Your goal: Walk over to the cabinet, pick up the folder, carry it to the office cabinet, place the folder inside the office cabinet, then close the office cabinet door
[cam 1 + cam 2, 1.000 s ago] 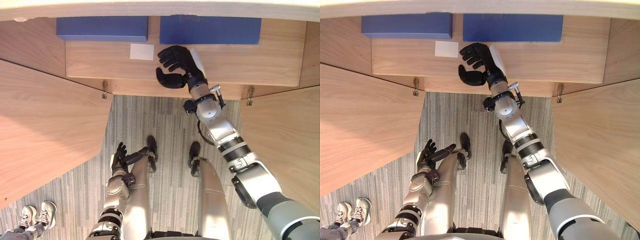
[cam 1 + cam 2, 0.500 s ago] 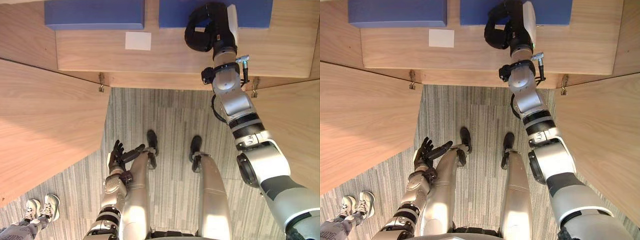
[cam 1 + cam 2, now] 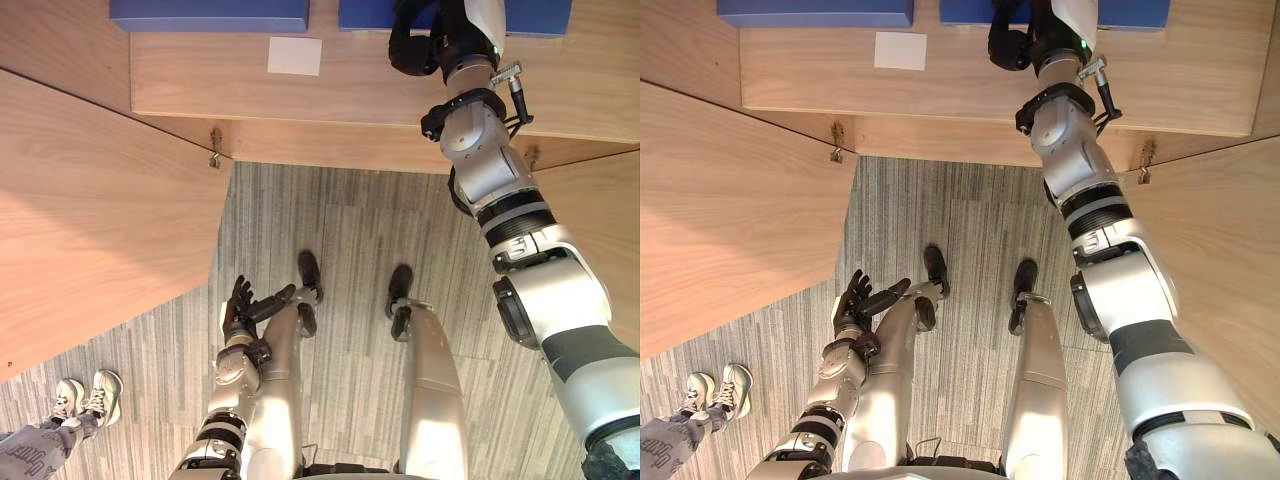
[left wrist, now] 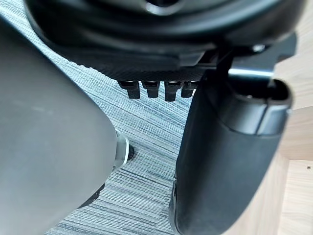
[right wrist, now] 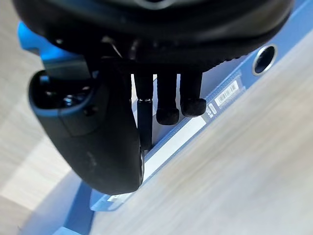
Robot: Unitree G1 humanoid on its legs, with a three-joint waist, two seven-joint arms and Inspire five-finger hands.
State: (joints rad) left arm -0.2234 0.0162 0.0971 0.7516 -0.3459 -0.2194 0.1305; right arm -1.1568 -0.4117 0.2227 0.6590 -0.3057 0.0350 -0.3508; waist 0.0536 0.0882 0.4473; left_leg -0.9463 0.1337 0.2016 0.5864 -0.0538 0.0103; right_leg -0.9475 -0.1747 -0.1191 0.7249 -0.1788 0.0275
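Two blue folders are lying on the wooden shelf (image 3: 350,100) of the open cabinet, side by side at the back with a small gap between them. The left folder (image 3: 210,14) has nothing touching it, and a white card (image 3: 295,56) lies flat on the shelf just in front of it. The right hand (image 3: 435,45) is reaching in at the right folder (image 3: 540,15). In the right wrist view it's right up at the folder's spine, next to the long white label strip, but honestly I can't tell whether it has a grip on the folder. That folder is flat on the shelf. Both doors are swung wide open, the left door (image 3: 90,220) and the right door (image 3: 610,220), with striped grey carpet (image 3: 350,250) between them. The left hand (image 3: 243,310) hangs low over the carpet, loosely spread and holding nothing. Somebody's sneakers (image 3: 85,395) are on the carpet off to the robot's left.
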